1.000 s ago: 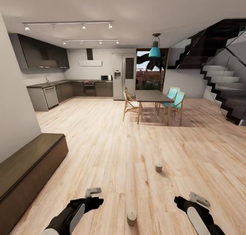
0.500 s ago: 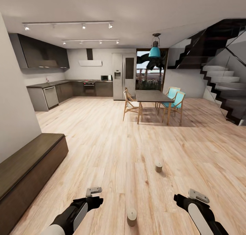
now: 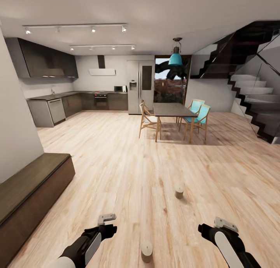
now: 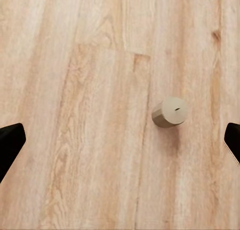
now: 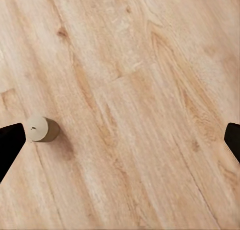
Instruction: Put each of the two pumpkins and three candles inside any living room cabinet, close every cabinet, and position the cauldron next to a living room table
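Left gripper [image 4: 120, 140] spread wide, empty, above the near candle [image 4: 170, 111], which sits toward one fingertip; it should centre over the candle before descending.

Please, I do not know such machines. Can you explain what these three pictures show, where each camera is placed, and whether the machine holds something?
This is a simulated two-armed robot. The large picture comes from a camera on its head: the left gripper and right gripper hang low over a light wood floor. Two stubby cream candles stand on it, the near candle between the arms and the far candle beyond. A dark low cabinet runs along the wall at the robot's left. The other two pictures come from cameras on each wrist, looking down. Both grippers are open and hold nothing; the dark corners are fingertips.
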You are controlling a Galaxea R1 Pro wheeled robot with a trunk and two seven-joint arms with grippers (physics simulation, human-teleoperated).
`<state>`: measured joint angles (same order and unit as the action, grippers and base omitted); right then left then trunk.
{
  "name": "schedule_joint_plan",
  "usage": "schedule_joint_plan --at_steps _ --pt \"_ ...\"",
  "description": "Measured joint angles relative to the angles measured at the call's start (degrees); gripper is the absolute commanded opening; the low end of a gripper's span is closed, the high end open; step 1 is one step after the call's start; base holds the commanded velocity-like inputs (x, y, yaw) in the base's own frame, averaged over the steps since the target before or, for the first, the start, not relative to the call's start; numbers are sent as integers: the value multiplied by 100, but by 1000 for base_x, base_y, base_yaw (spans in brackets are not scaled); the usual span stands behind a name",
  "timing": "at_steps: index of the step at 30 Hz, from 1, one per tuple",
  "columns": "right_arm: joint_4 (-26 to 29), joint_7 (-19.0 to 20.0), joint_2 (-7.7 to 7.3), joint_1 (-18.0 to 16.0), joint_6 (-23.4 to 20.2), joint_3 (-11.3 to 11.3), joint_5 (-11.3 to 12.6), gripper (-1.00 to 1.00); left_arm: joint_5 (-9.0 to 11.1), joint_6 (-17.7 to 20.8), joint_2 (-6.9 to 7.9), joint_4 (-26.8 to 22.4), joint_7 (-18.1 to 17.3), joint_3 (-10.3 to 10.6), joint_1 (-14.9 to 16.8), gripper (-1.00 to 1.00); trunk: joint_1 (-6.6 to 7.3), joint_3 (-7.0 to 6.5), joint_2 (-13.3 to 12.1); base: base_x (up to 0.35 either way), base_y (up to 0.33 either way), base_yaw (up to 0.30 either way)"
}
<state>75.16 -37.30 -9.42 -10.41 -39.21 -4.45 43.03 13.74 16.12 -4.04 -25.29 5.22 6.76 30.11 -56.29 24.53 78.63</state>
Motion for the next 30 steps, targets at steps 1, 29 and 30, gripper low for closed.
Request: schedule_joint_plan --at_steps 1,29,30 --pt "1 3 0 0 -5 -8 3 100 -7 -8 -2 4 5 0 1 100 0 0 0 205 -231 0" --pt "64 9 61 1 -379 -248 10 100 -21 408 -79 10 231 3 2 100 -2 0 0 83 -293 0" --pt "64 9 65 1 -380 -251 10 100 -21 448 -83 10 248 3 2 100 -2 0 0 0 -324 0"
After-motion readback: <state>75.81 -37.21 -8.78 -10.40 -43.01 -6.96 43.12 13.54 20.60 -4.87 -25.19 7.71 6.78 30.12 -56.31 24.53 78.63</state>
